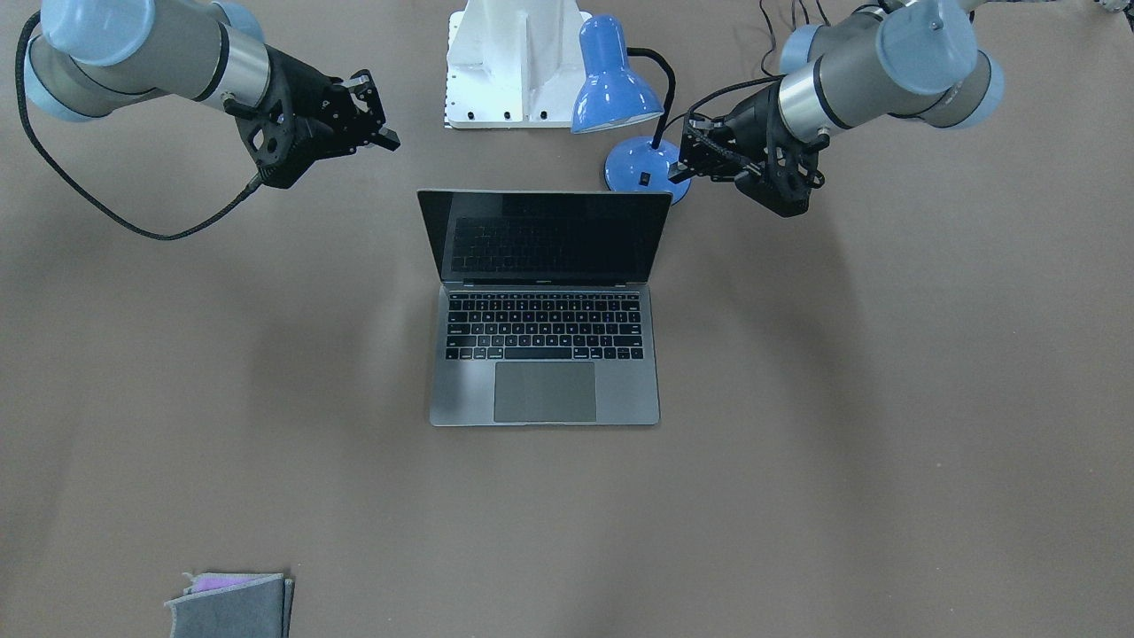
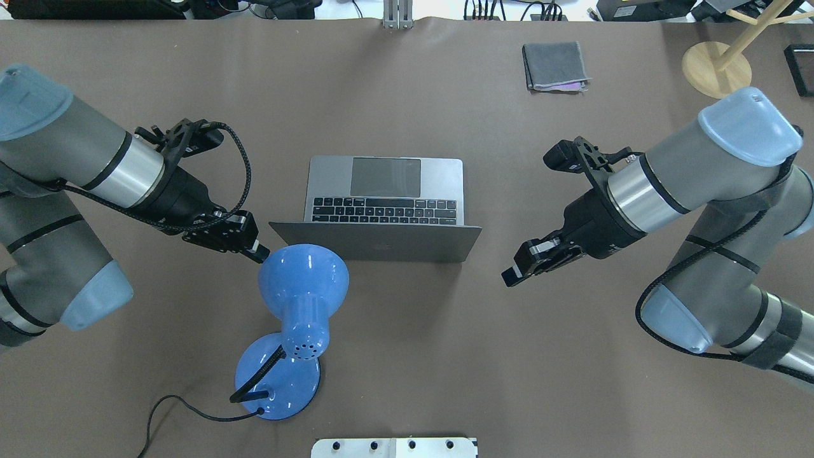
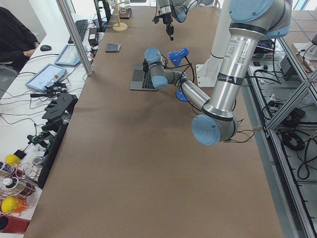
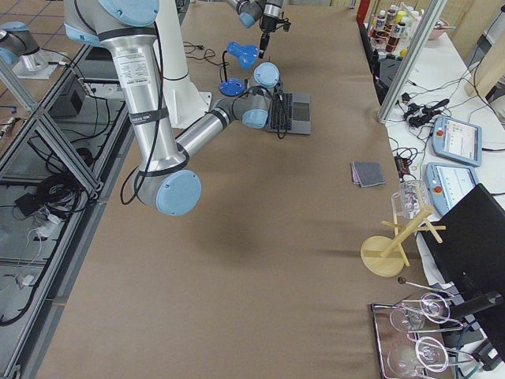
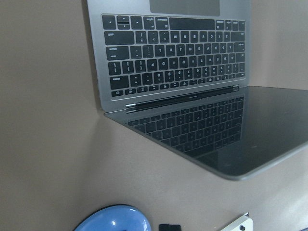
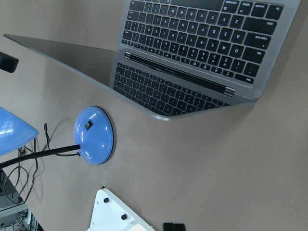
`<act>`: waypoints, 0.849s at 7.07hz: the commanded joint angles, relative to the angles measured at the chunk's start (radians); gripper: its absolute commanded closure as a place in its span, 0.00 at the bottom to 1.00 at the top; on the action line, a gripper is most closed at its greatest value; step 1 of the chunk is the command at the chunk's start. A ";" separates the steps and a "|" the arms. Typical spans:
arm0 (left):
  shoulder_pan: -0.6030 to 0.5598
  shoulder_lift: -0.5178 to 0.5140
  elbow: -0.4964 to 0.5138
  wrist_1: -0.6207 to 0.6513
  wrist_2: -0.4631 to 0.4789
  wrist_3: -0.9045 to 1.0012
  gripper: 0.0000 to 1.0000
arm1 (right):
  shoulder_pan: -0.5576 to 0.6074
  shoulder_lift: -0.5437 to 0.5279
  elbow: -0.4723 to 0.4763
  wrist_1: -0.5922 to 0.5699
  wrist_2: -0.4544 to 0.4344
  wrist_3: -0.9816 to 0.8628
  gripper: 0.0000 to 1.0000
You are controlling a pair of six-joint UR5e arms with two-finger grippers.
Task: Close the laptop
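Observation:
The laptop (image 1: 545,310) lies open in the middle of the table, its black screen upright and its grey lid back (image 2: 375,242) turned toward me. It also shows in the left wrist view (image 5: 173,62) and the right wrist view (image 6: 192,43). My left gripper (image 2: 257,254) hovers shut and empty off the lid's left edge, close to the blue lamp's shade; in the front view it (image 1: 680,171) is on the right. My right gripper (image 2: 510,277) hovers shut and empty off the lid's right edge, apart from it; in the front view it (image 1: 390,139) is on the left.
A blue desk lamp (image 2: 304,280) stands behind the laptop on my left, its base (image 2: 277,380) and cord nearer me. A folded grey cloth (image 2: 553,67) lies far right. A wooden stand (image 2: 715,67) is at the far right corner. A white mount (image 1: 514,62) sits at my base.

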 commanded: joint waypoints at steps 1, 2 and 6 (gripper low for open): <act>0.006 -0.028 0.008 0.003 0.000 -0.026 1.00 | -0.011 0.041 -0.024 -0.002 -0.031 0.001 1.00; 0.021 -0.036 0.013 0.003 0.001 -0.032 1.00 | -0.012 0.061 -0.039 -0.005 -0.035 0.001 1.00; 0.035 -0.068 0.051 0.004 0.008 -0.038 1.00 | 0.001 0.087 -0.059 -0.005 -0.079 0.001 1.00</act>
